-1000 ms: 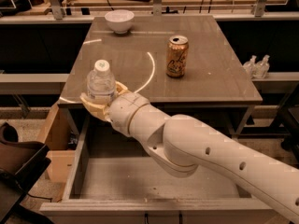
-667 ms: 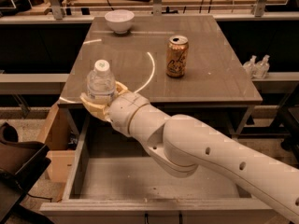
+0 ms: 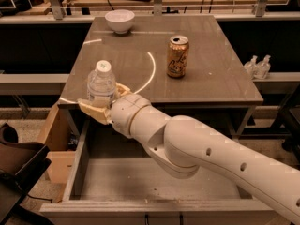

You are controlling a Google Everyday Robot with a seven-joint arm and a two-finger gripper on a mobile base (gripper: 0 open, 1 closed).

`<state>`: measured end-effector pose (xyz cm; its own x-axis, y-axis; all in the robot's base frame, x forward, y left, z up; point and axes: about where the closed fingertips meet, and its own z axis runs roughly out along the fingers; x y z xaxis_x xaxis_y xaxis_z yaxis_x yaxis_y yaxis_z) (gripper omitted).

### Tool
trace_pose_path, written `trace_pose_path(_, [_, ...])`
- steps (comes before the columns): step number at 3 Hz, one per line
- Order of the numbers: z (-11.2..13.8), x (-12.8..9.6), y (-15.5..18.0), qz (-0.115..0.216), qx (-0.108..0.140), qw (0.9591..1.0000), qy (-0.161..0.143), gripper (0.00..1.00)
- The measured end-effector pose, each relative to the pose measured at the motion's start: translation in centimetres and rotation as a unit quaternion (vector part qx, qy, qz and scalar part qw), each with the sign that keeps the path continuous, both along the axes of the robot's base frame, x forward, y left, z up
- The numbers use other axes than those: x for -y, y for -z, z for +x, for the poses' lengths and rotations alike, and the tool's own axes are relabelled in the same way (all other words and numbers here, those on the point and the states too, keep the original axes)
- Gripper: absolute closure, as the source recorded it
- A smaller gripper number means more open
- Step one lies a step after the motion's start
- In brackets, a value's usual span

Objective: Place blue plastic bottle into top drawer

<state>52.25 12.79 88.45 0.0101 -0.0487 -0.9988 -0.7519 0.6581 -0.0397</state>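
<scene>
Nothing appears to have been moved since the earlier frames: the bottle (image 3: 101, 84) is at the same spot, at the front left corner of the surface (image 3: 211, 64), and the arm (image 3: 201, 149) is stretched out along the same line from the lower right.

The hand (image 3: 104, 100) is open around the lower part of the bottle, with one tan finger (image 3: 90, 110) seen on the near left side and the other partly hidden behind the bottle on the right. The bottle is kept upright, its white cap on top. Whether its base rests on the surface or is raised just above it cannot be told, as the base is covered by the fingers.

Below the front edge of the surface, the drawer (image 3: 76, 168) is pulled wide open toward the camera. Its grey floor is partly covered by the arm, which is reached across above it. The bottle is not inside the drawer; it is placed above the drawer's back left corner.

Further back on the surface, a gold can (image 3: 178, 56) is stood upright, well apart from the bottle. A white bowl (image 3: 119, 21) is set near the far edge. Two small bottles (image 3: 258, 67) are seen on a ledge off to the right, and a cardboard box (image 3: 52, 139) is placed on the floor at the left, just beside the drawer.
</scene>
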Motion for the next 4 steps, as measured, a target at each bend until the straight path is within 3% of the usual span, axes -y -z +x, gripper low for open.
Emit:
trace_pose_path(2, [-0.1, -0.24, -0.1, 0.0, 0.001, 1.0, -0.002, 0.82])
trace_pose_path(3, [-0.14, -0.34, -0.15, 0.0, 0.001, 1.0, -0.003, 1.0])
trace_pose_path(4, [-0.14, -0.39, -0.46, -0.001, 0.001, 1.0, -0.004, 1.0])
